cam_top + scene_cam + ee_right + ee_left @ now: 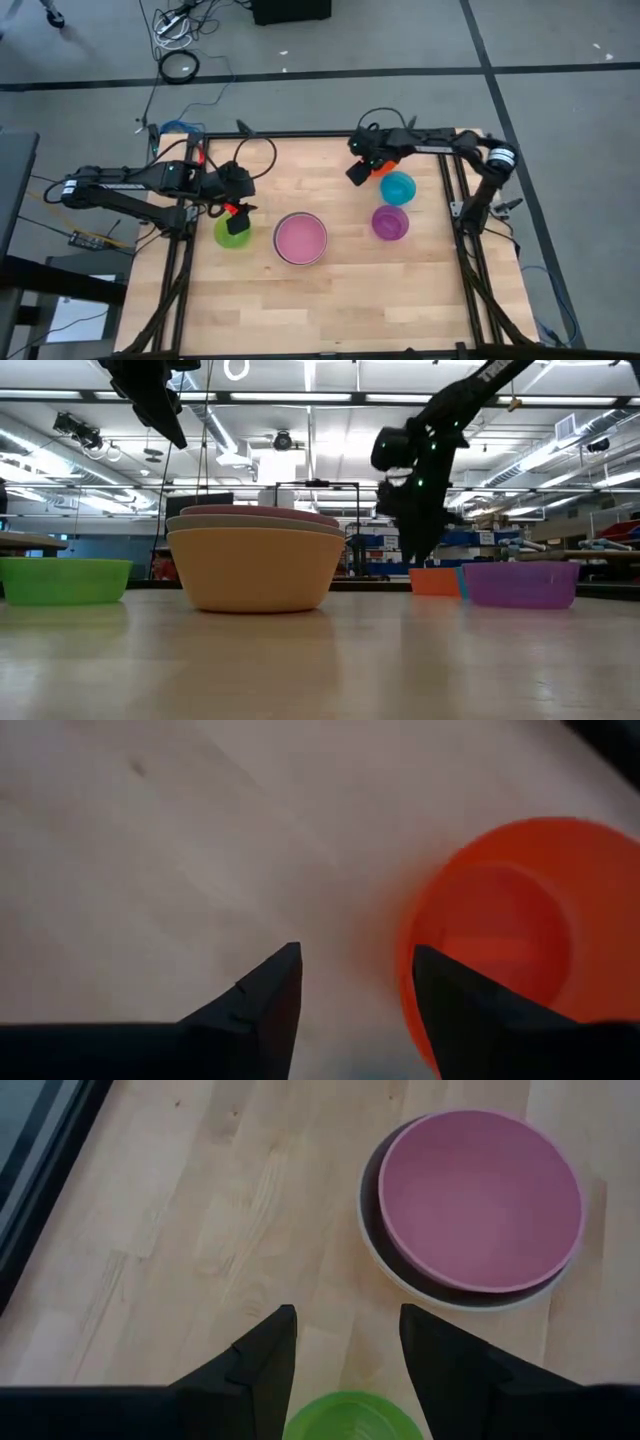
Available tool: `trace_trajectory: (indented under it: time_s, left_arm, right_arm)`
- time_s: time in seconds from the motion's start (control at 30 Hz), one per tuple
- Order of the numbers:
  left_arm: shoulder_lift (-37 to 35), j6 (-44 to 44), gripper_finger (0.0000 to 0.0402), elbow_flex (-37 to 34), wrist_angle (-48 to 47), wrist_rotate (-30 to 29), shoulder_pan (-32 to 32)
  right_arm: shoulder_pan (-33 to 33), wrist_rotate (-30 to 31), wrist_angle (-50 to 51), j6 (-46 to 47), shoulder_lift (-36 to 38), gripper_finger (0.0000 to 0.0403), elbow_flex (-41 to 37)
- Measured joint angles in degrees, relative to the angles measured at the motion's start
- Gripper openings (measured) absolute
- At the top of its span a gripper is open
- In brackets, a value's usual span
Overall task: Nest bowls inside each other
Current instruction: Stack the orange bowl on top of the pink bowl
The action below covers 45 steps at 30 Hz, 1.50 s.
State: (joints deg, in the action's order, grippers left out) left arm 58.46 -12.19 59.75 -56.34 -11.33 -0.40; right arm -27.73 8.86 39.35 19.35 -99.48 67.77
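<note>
A pink bowl (pixel 301 238) sits nested in a grey-white bowl (pixel 395 1275), which sits in a light orange bowl (pixel 257 570) at mid-table. Left of this stack a green bowl (pixel 232 232) stands on the table, and my left gripper (pixel 345 1350) hangs open above it. At the far right stand a teal-blue bowl (pixel 398 187), a purple bowl (pixel 390 222) and a red-orange bowl (pixel 510 930). My right gripper (pixel 355 980) hangs open over the red-orange bowl's rim and points down steeply, clear of the bowl.
Black frame rails (pixel 180 290) run along the table's left and right edges. Bare wood lies along the near side of the table (pixel 320 310). Cables lie on the floor (pixel 180 65) beyond the far edge.
</note>
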Motion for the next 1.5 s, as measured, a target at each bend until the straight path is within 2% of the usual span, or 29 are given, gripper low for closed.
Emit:
trace_trajectory:
  time_s: [0.1, 0.37, 0.47, 0.6, 0.73, 0.83, 0.9, 1.03, 1.1, 1.27, 1.4, 1.5]
  left_arm:
    - [0.01, -0.02, 0.0188, 0.0, -0.08, 0.0, 0.0]
    - [0.02, -0.02, 0.0188, 0.0, -0.07, -0.37, 0.0]
    - [0.02, -0.02, 0.0188, 0.0, -0.08, -1.05, 0.0]
    - [0.01, -0.04, 0.0188, 0.0, -0.09, -1.22, 0.0]
    - [0.02, -0.11, 0.0188, 0.0, -0.82, -2.48, 0.0]
    - [0.0, -0.11, 0.0188, 0.0, -0.98, -3.1, 0.0]
    - [0.02, -0.11, 0.0188, 0.0, -0.99, -3.29, 0.02]
    - [0.02, -0.11, 0.0188, 0.0, -1.06, -3.85, 0.02]
    - [0.02, -0.11, 0.0188, 0.0, -1.64, -3.85, 0.02]
    - [0.01, -0.5, 0.0188, -0.02, -3.78, -3.82, 0.02]
    - [0.01, -1.71, 0.0188, -0.02, -4.98, -3.79, 0.02]
    - [0.0, -3.34, 0.0188, -0.02, -8.36, -3.5, 0.02]
  right_arm:
    - [0.25, 1.94, -0.17, 0.11, -2.89, 0.0178, 0.0]
    - [-0.01, 2.53, -0.4, 0.09, -6.5, 0.0168, -0.07]
    - [-0.29, 2.63, -0.71, -0.44, -6.37, 0.013, -0.04]
    - [-0.61, 2.41, -0.5, -4.18, -4.52, 0.0026, -0.04]
    - [1.02, 2.67, 0.24, -5.4, -1.41, 0.0005, 0.31]
    - [4.51, 0.65, -0.56, -6.62, 2.0, 0.0002, 1.62]
    - [8.08, -3.45, -2.08, -7.24, 4.19, 0.0001, 2.99]
    - [18.85, -11.31, -8.2, -10.01, 6.64, 0.0001, 5.89]
    - [24.72, -13.22, -10.76, -10.63, 6.27, 0.0001, 7.66]
    - [35.12, -11.11, -14.0, -11.04, 2.45, 0.0, 12.48]
    - [37.55, -7.03, -14.43, -10.88, -1.56, 0.0001, 14.95]
    - [37.76, -8.4, -14.22, -10.89, -4.51, 0.0014, 15.79]
